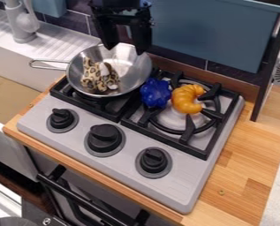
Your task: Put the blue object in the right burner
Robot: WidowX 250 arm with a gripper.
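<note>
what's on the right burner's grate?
Orange crescent-shaped piece over the burner, blue object on the grate's left part in the image. Grate bars directly beneath both are covered, can't be seen.

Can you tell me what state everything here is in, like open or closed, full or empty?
Gripper: open, holding nothing, above the pan
Pan: upright, with a leopard-print toy inside
Blue object: ungripped, on the left side of the right grate
Orange croissant: lying on the right grate
Knobs: fitted; on or off unclear
</note>
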